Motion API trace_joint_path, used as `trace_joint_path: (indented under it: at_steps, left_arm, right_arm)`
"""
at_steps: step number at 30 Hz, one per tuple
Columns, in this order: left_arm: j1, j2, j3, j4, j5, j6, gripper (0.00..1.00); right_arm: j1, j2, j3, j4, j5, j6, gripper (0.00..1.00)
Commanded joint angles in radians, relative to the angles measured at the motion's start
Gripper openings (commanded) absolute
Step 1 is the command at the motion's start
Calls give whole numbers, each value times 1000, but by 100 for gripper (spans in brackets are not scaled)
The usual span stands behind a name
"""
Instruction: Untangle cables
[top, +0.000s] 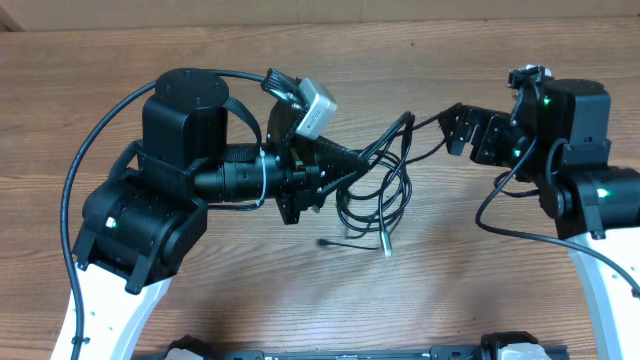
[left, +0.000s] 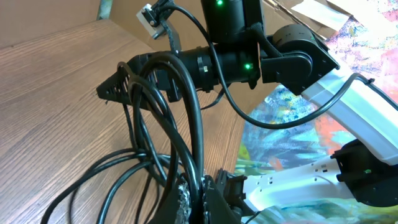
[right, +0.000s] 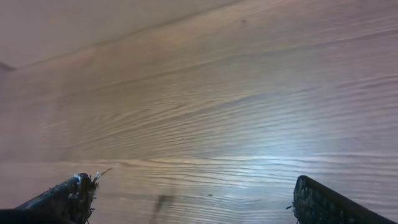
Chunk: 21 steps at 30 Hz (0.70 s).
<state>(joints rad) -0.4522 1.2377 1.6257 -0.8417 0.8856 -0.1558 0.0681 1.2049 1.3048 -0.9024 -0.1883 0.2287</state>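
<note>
From overhead, the thin black flexible cables (top: 385, 190) hang in a loose tangle of loops above the middle of the brown wood-grain worktop (top: 300, 50), between the two arms. The black two-fingered left claw (top: 345, 165) is pressed together on the left side of the tangle, pinching several strands. Below the loops, a small silvery plug tip (top: 387, 246) hangs above the wood. One strand runs up and to the right from the bundle toward the right claw (top: 457, 130), whose fingers stand spread. Whether that strand touches it cannot be told from here.

In the left wrist view, the left claw (left: 205, 202) sits at the bottom edge, clamped on the cables (left: 186, 124). The cables rise from it in tall arcs and fall away into loops above the worktop (left: 50, 124) at the lower left. Beyond them, the right claw (left: 117, 88) is level with the top of the arcs, just beside the strands or against them. The picture does not settle which.

In the right wrist view, the right claw (right: 193, 190) is spread wide, its dark fingers (right: 65, 198) showing only at the two bottom corners. The pale wood grain of the worktop (right: 205, 93) fills the space between them. A small dark smudge at the bottom edge is too blurred to name.
</note>
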Motion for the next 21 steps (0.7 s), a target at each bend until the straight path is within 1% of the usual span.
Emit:
trace_joint_path:
  at_steps: [1, 8, 16, 17, 21]
  left_arm:
    - [-6, -24, 14, 8, 58, -1, 4]
    - [-6, -26, 14, 9, 58, -1, 4]
    - [24, -32, 14, 8, 57, 3, 4]
    - [31, -32, 14, 8, 57, 3, 4]
    - [42, -32, 14, 8, 56, 20, 4]
  right_arm:
    - [-15, 11, 3, -11, 188, 11, 100]
    - [-49, 11, 3, -40, 255, 11, 100]
    - [-132, 11, 3, -91, 253, 11, 100]
    - [-131, 11, 3, -98, 248, 11, 100]
    - [-131, 11, 3, -118, 86, -3, 100]
